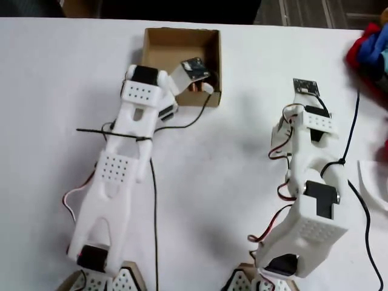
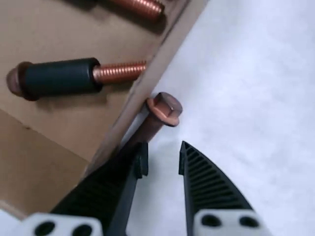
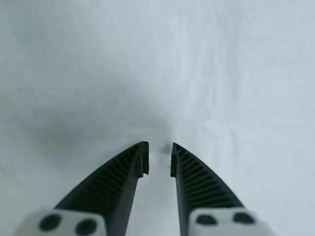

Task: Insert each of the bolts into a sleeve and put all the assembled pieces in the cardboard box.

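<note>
Just outside the cardboard box (image 2: 78, 118), against its outer wall: a copper bolt (image 2: 165, 109), long axis along that wall, head farthest from the left gripper (image 2: 161, 160), shank running back beside one fingertip rather than between the slightly parted, empty jaws. Inside the box, a sleeved bolt (image 2: 59, 78) and another threaded end (image 2: 142, 6). Well away from the box, over bare table (image 3: 157, 59), the right gripper (image 3: 157, 160), jaws a narrow slit apart, holding nothing; left nearer, with the wall likely to crowd a finger.
</note>
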Robot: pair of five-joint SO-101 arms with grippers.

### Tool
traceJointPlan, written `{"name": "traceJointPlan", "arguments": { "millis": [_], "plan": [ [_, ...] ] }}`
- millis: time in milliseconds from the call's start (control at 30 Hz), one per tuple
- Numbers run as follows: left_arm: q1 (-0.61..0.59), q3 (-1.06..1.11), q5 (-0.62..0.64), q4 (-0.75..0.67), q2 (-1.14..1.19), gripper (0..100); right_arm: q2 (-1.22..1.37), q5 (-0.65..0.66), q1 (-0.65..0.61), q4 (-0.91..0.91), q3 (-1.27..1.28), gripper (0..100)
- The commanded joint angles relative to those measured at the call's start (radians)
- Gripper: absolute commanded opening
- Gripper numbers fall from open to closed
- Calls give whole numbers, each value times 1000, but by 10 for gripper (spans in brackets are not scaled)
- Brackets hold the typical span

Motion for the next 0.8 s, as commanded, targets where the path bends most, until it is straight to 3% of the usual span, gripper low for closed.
{"name": "traceJointPlan", "arguments": {
  "millis": [0, 200, 467, 767],
  "plan": [
    [-48, -54, 8, 86, -44, 128, -68, -8, 12, -10, -2, 70],
    [-51, -68, 17, 107, -103, 128, -71, -8, 12, -10, -2, 70],
    [-66, 76, 130, 109, -224, 128, -74, -8, -18, -4, -2, 70],
    [-115, 542, 170, 104, -598, 128, -77, -2, -97, 48, -8, 70]
  ]
}}
